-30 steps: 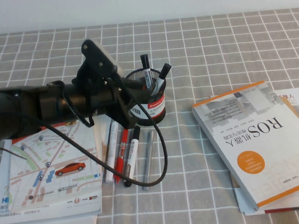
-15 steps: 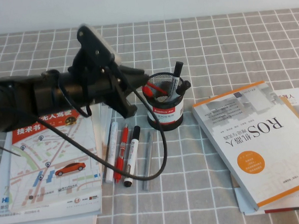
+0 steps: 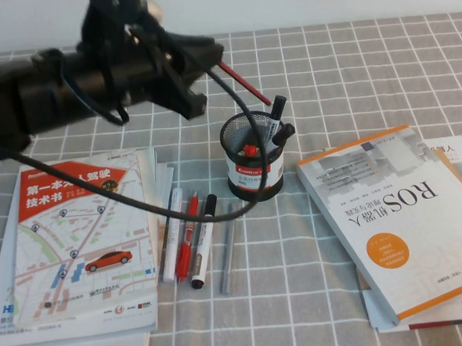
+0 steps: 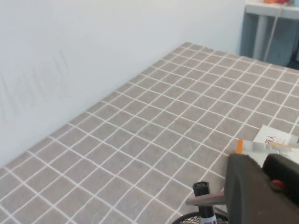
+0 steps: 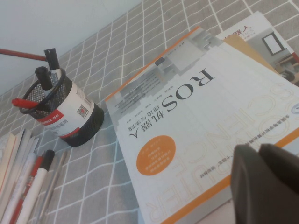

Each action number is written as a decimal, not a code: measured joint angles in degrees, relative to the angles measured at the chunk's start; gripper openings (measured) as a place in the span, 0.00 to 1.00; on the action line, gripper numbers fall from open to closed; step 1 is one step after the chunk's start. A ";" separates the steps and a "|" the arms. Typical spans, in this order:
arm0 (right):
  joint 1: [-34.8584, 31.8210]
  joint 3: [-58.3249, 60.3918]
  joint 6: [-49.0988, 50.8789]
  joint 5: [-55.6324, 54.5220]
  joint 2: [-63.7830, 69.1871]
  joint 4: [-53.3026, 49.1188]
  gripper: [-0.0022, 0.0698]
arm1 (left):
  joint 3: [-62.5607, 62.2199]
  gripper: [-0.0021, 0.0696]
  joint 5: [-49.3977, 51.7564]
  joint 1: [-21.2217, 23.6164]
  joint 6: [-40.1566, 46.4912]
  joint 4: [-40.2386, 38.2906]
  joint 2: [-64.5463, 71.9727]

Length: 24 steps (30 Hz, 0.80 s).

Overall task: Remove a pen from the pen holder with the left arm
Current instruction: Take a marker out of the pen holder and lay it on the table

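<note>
High view: your left hand [image 3: 208,53] is raised over the far left part of the counter [image 3: 365,63], up and to the left of the mesh pen holder [image 3: 253,175]. It is clenched on one end of a red pen [image 3: 247,84]. The pen's long axis slants from the hand down and rightward toward the holder. Its free end hangs above the rim, right by the cap of the tallest black marker [image 3: 278,105]; cannot tell whether the two touch. Right wrist view agrees: the red pen [image 5: 23,54] shows as a thin line well above the holder, ending at that marker's cap. Judgement: the pen looks clear of the holder, so the extraction is nearly done. The next move turns on drawing the pen up and left, back along its own axis, so the free end does not catch the marker. Loose pens [image 3: 192,238] lie on the counter just in front of the holder. Your right hand [image 5: 259,163] is low over the near corner of the ROS book [image 5: 187,107], well apart from the holder and outside the high view; whether it is clenched or released, cannot tell.
</note>
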 joint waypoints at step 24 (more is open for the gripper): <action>0.00 0.00 0.00 0.00 0.00 0.00 0.01 | -17.55 0.07 34.79 -4.42 -87.69 72.72 -8.38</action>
